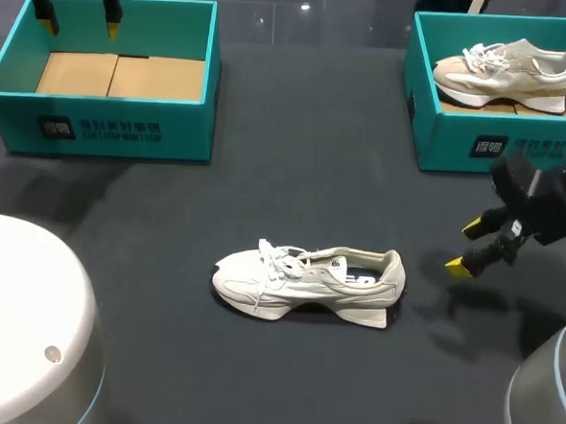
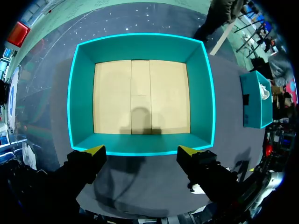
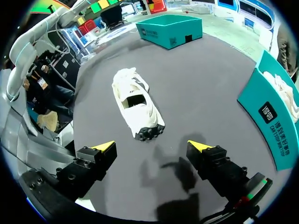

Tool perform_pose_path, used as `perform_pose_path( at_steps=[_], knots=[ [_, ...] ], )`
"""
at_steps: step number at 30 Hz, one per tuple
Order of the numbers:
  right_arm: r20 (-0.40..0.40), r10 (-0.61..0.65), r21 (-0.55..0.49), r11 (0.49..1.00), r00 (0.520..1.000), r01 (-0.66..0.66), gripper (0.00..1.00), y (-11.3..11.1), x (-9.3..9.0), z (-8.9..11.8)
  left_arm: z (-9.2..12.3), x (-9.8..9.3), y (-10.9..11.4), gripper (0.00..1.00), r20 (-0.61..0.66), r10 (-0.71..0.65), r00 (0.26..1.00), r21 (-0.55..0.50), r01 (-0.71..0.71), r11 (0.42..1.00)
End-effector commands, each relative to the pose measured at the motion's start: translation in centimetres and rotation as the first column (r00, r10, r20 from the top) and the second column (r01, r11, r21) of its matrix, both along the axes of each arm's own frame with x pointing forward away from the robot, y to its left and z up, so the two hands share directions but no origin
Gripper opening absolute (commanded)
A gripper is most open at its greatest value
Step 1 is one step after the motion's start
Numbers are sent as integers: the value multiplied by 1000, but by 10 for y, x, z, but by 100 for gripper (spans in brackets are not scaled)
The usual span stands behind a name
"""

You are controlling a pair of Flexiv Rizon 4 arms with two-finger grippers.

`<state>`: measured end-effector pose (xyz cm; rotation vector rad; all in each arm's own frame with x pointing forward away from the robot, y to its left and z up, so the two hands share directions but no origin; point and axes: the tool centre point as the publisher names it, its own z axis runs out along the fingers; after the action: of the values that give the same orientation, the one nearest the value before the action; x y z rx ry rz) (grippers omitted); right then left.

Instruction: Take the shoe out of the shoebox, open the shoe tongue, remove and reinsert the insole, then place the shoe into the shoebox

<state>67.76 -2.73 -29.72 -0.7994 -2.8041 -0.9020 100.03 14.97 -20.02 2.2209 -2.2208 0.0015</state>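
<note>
head view showed the white shoe (image 1: 308,282) standing on its sole on the dark table (image 1: 306,156), near the middle, toe to the left and heel to the right, well apart from both boxes. the left shoebox (image 1: 96,128) at the far left was empty, its cardboard floor bare. the right shoebox (image 1: 441,135) at the far right held a second shoe (image 1: 508,72). the left hand (image 1: 80,27) hung over the far wall of the left shoebox, fingers spread and holding nothing. the right hand (image 1: 465,246) hovered just right of the shoe's heel, also released and empty; in the right wrist view the heel lay ahead of its fingers.

the shoe looked light, so lifting it likely needed little force. its upper seemed soft fabric that would cave under a pinch, while the sole and heel cup looked stiffer. a sound hold was probably across the heel collar, one finger inside the opening and one behind, or across the sole's sides at midfoot. the laces (image 1: 278,258) lay loose and could snag a fingertip. the tongue (image 1: 335,264) looked thin and floppy, best pinched at its free top edge. the insole (image 1: 361,274), dark inside the opening, was likely bendy foam that might buckle on reinsertion.
</note>
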Motion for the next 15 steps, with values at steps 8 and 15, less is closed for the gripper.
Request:
perform_pose_path(
  at_steps=[8, 15],
  knots=[
    [254, 69, 143, 984, 965, -108, 100, -9, -8, -25, 0, 0, 0, 100, 0, 0, 1000, 1, 0, 1000],
    [254, 69, 143, 984, 965, -108, 100, -9, -8, -25, 0, 0, 0, 100, 0, 0, 1000, 1, 0, 1000]
  ],
)
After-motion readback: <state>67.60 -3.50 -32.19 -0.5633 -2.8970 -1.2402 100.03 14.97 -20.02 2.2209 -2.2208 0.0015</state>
